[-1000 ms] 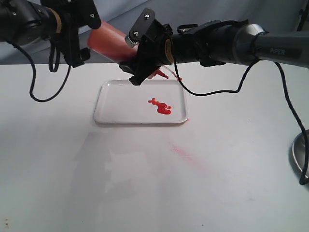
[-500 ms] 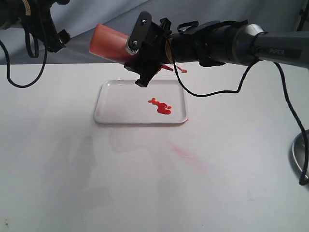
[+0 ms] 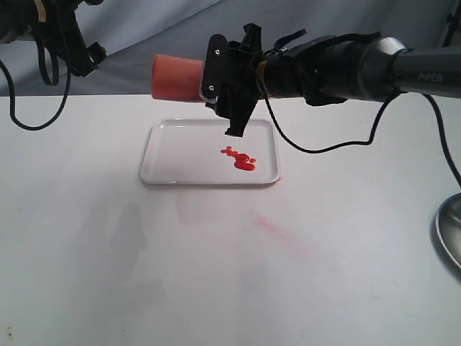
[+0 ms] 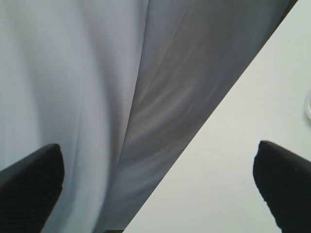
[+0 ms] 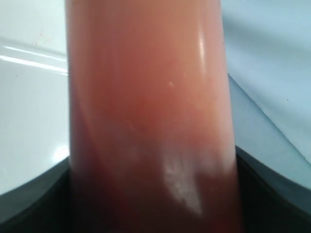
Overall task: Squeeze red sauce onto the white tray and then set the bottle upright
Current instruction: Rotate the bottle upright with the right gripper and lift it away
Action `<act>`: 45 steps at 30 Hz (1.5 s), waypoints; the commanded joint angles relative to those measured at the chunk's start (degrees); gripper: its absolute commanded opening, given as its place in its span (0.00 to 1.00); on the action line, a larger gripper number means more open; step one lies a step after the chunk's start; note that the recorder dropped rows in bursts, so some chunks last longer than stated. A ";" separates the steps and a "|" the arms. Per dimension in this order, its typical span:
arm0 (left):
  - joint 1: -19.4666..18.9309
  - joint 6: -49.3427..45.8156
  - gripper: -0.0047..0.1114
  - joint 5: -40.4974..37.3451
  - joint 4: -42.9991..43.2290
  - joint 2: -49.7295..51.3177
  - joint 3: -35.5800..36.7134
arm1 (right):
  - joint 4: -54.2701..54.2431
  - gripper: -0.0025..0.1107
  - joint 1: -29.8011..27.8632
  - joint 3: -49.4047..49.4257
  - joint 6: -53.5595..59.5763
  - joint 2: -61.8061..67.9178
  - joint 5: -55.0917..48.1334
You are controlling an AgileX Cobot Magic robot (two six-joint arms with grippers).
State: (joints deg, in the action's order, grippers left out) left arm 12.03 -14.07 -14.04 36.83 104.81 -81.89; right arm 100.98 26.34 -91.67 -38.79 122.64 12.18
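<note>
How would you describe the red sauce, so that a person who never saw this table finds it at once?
On the white table, look for the white tray lying in the far middle. Inside it, toward its right end, sits the red sauce: small glossy blobs, bright red. The faint pink streak is pale, dull and outside the tray, on the bare table.

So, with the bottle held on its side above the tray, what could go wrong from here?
1. The bottle lies sideways in the right gripper, nozzle hidden; turning it could drip past the tray, where a pink smear already marks the table.
2. The left gripper is open and away, so one grip alone must right it; it might slip.
</note>
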 commanded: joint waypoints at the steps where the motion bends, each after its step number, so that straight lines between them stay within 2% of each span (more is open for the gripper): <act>1: -0.10 0.57 0.94 0.60 -0.51 -0.50 -0.25 | -1.03 0.02 1.09 2.06 7.80 -2.86 -0.63; 4: -0.10 0.81 0.94 0.60 -0.51 -0.50 -0.25 | -1.03 0.02 2.83 2.55 11.19 -2.83 -2.13; 11: -0.10 0.78 0.94 0.70 -0.75 -0.50 -0.25 | -1.03 0.02 7.81 2.55 20.74 -2.83 -14.54; 19: -0.10 0.67 0.94 0.70 -0.75 -0.50 -0.25 | -1.03 0.02 8.53 2.55 29.40 -2.83 -25.82; 29: -0.10 0.83 0.94 1.38 -0.75 -0.50 -0.25 | -1.03 0.02 10.21 2.55 46.05 -2.83 -40.93; 37: -0.10 0.83 0.94 1.85 -0.90 -0.50 -0.25 | -1.03 0.02 13.11 2.55 66.46 -3.12 -51.43; 42: -0.10 0.66 0.94 2.41 -1.27 -0.50 -0.25 | -19.12 0.02 13.24 2.55 86.71 -5.81 -54.39; 45: -0.10 0.66 0.94 3.35 -1.40 -0.50 -0.25 | -24.63 0.02 13.24 3.18 94.00 -8.80 -55.29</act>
State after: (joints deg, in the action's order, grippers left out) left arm 12.03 -14.07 -12.04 36.29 104.77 -81.89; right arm 80.55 39.67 -88.93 47.47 118.04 -40.39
